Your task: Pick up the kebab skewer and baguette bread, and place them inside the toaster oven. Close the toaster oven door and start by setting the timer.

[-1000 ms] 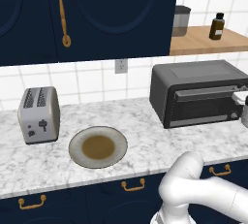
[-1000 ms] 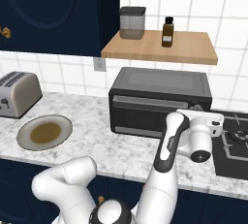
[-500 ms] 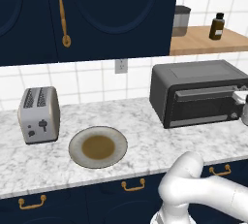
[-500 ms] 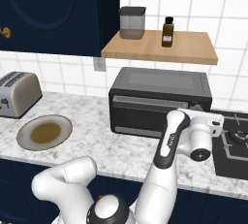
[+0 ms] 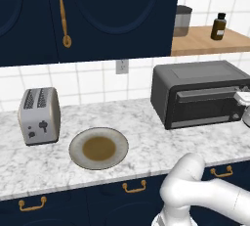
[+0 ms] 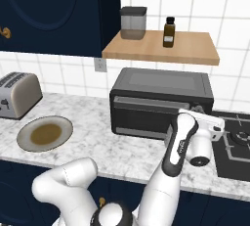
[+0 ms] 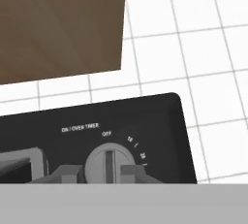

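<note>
The toaster oven (image 5: 197,93) (image 6: 156,100) stands on the counter against the tiled wall. The toaster oven door (image 5: 205,105) is closed, with its bar handle along the top. My gripper (image 7: 99,173) is at the oven's right end (image 6: 199,112), also seen at the picture's right edge (image 5: 242,98). In the hand view its fingers (image 7: 131,171) sit on either side of the round timer knob (image 7: 110,160), touching it. The knob's bar points up toward the OFF mark. The kebab skewer and baguette bread are hidden.
An empty plate (image 5: 73,149) (image 6: 24,124) with a brown centre lies left of the oven. A silver toaster (image 5: 39,116) stands further left. A wooden shelf (image 6: 161,49) above the oven carries a jar and a bottle. A stove top (image 6: 234,146) lies to the right.
</note>
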Controlling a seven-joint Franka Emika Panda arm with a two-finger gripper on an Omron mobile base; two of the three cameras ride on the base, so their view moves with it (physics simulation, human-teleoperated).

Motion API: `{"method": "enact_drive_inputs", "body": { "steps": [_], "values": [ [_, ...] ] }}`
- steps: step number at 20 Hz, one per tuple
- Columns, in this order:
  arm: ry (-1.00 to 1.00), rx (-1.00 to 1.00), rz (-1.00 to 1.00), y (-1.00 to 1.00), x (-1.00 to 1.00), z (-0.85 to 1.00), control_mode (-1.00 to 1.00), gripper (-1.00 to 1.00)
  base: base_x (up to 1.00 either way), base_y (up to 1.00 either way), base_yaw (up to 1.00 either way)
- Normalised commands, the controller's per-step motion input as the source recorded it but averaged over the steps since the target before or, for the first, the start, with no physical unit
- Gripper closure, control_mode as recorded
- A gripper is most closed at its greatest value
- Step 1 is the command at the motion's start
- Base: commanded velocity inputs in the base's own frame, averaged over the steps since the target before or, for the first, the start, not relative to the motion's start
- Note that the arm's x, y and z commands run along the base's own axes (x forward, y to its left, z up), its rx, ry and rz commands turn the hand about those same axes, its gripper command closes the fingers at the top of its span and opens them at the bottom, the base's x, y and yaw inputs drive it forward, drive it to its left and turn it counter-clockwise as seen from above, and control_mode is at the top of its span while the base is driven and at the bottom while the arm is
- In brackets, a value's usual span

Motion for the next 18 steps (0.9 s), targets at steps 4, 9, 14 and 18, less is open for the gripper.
{"method": "enact_drive_inputs", "body": {
  "steps": [4, 9, 14, 18],
  "values": [
    [0.00, 0.33, -0.04, -0.26, 0.38, 0.20, -1.00, 1.00, 0.00, 0.00, 0.00],
    [0.01, 0.37, -0.08, -0.26, 0.25, 0.29, -1.00, 1.00, 0.00, 0.00, 0.00],
    [0.00, 0.46, -0.08, -0.18, 0.13, 0.19, -1.00, 1.00, 0.00, 0.00, 0.00],
    [0.01, 0.51, -0.10, -0.15, 0.12, 0.21, -1.00, 1.00, 0.00, 0.00, 0.00]
  ]
}}
